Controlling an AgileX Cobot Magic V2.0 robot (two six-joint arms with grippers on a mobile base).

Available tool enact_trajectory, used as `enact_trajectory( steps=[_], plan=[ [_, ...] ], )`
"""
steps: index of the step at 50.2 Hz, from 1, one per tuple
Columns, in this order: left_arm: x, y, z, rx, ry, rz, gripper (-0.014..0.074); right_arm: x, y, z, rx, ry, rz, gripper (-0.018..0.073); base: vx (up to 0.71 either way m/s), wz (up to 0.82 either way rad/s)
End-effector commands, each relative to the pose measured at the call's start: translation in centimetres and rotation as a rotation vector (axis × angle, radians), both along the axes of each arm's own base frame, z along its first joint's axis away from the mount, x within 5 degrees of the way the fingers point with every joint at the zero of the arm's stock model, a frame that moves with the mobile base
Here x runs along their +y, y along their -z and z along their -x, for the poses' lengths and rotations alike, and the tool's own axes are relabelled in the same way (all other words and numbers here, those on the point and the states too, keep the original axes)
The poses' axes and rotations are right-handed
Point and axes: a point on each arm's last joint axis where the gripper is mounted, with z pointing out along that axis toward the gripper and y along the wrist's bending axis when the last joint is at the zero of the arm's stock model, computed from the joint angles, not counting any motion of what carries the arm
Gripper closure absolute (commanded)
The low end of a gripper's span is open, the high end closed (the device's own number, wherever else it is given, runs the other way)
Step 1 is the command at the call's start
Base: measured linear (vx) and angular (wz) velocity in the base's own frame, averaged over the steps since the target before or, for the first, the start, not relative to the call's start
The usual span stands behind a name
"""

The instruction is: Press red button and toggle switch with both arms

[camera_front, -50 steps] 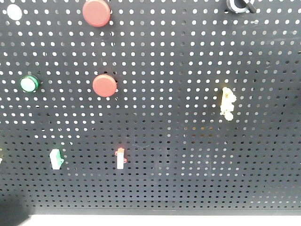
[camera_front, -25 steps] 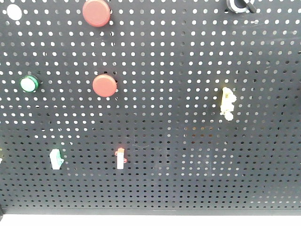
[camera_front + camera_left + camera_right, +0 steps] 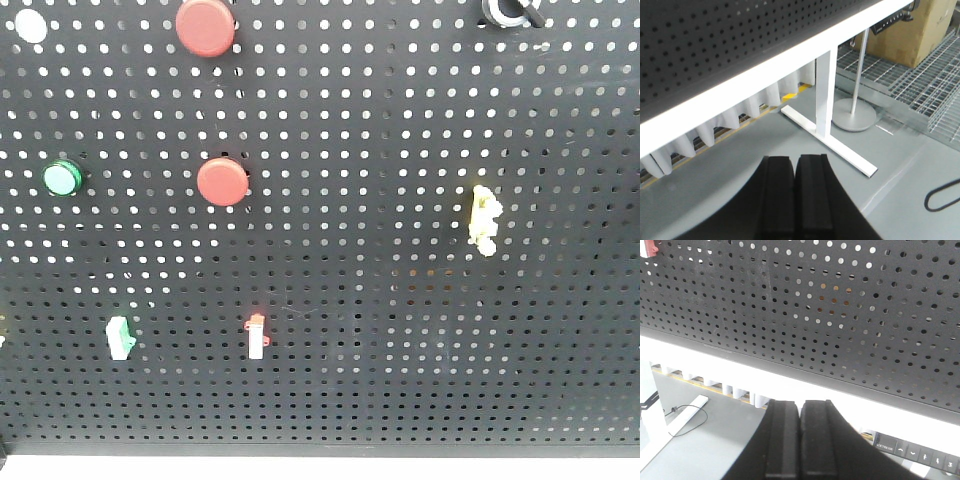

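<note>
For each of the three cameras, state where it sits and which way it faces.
Front view: faces the black pegboard square-on; two red buttons, green button, switches; no robot parts.
Left wrist: behind the shut left gripper, below the board, looking at floor and a white stand leg.
Right wrist: behind the shut right gripper, angled slightly down, facing the board's lower part.
Shared: all three show the pegboard.

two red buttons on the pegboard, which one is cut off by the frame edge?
The upper red button: its top is clipped by the front view's upper edge. The lower red button, right of the green button, shows whole.
</note>
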Motion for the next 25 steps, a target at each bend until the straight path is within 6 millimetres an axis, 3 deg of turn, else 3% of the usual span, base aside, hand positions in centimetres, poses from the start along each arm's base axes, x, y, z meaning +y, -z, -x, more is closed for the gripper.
enact_trajectory(
  steps=[1, 16, 21, 25],
  plan=[
    [0.4, -0.5, -0.6, -0.093, -0.070, 0.004, 0.0595, 0.0, -1.5, -0.1, -0.089, 0.003, -0.022, 0.0562, 0.00, 0.00],
    [3.8, 3.7, -0.8, -0.360, -0.487, 0.136, 0.0595, 0.0, -1.5, -0.1, -0.089, 0.003, -0.022, 0.0562, 0.00, 0.00],
    [4.3, 5.8, -0.5, -0.382, -0.552, 0.182, 0.0595, 0.0, -1.5, -0.1, -0.089, 0.003, -0.022, 0.0562, 0.00, 0.00],
    [4.4, 6.3, -0.4, -0.362, -0.577, 0.155, 0.0595, 0.0, -1.5, -0.2, -0.088, 0.003, -0.022, 0.0562, 0.00, 0.00]
  ],
)
